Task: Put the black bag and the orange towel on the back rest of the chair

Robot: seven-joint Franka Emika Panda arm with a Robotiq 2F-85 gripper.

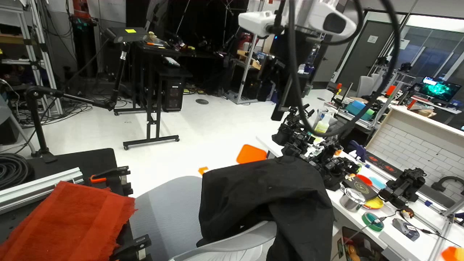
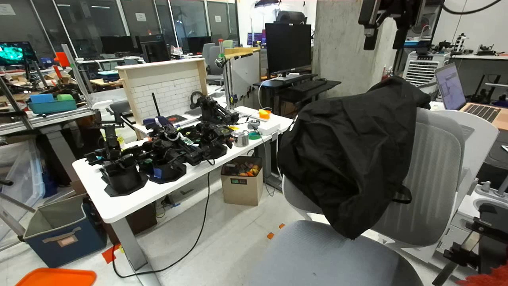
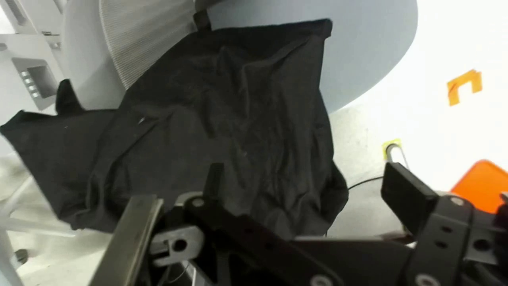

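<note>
The black bag (image 2: 353,159) is draping over the backrest (image 2: 436,174) of the gray office chair (image 2: 317,258). The hand (image 3: 309,186) is hovering above the bag, its fingers (image 3: 408,194) standing wide apart. The orange towel (image 1: 72,224) is lying on the black counter (image 1: 90,159).

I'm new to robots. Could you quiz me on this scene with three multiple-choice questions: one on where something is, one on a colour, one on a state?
1. Where is the black bag?
A) On the floor
B) Draped over the chair's back rest
C) On the white table

2. What colour is the towel?
A) Blue
B) Green
C) Orange-red

3. How is the pincer?
A) Open, holding nothing
B) Closed on the bag
C) Closed on the towel

1 B: it hangs there in both exterior views.
2 C: its cloth looks orange-red in an exterior view.
3 A: its fingers stand wide apart in the wrist view.
</note>
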